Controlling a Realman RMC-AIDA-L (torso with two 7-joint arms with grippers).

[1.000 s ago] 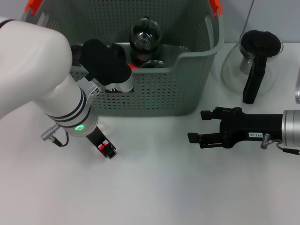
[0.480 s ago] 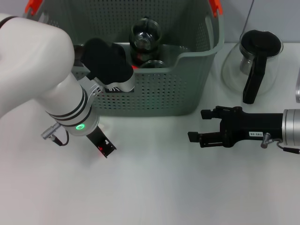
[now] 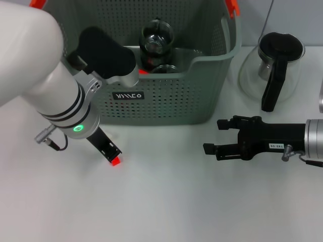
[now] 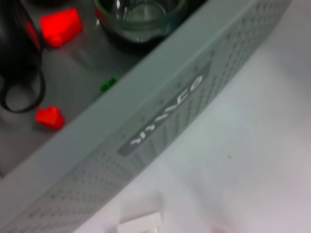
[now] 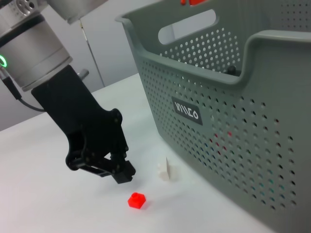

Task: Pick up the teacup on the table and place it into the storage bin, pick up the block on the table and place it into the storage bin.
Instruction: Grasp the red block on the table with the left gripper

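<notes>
1. On the left of the table (image 3: 166, 201), the left arm reaches down in front of the storage bin (image 3: 166, 101), and the left gripper (image 3: 110, 153) hangs low over the white top, just in front of the bin's front wall.
2. Just past the gripper's tip lies a small red block (image 3: 116, 161), resting on the table. In the right wrist view the block (image 5: 136, 200) sits free on the surface, apart from the black fingers (image 5: 125, 175) above it, so the left gripper holds nothing. Its jaws are nearly shut.
3. Near the foot of the bin's front wall, the right wrist view also shows a small white piece (image 5: 164, 170) on the table, close to the red block.
4. At the middle stands the storage bin, grey-green and perforated, with a small black label (image 3: 128, 95) on its front and an orange clip (image 3: 231, 6) at its far right corner.
5. Inside the bin, the head view shows a dark glass teacup (image 3: 156, 38) and a second clear glass vessel (image 3: 162, 68) below it. The left wrist view shows two red pieces (image 4: 60, 25) on the bin's floor.
6. Right of the bin, a glass pot with a black handle and lid (image 3: 275, 65) stands on the table.
7. At the right, the right gripper (image 3: 214, 137) is held level above the table, pointing towards the left, its two black fingers spread apart and holding nothing, well clear of the bin and the block.
</notes>
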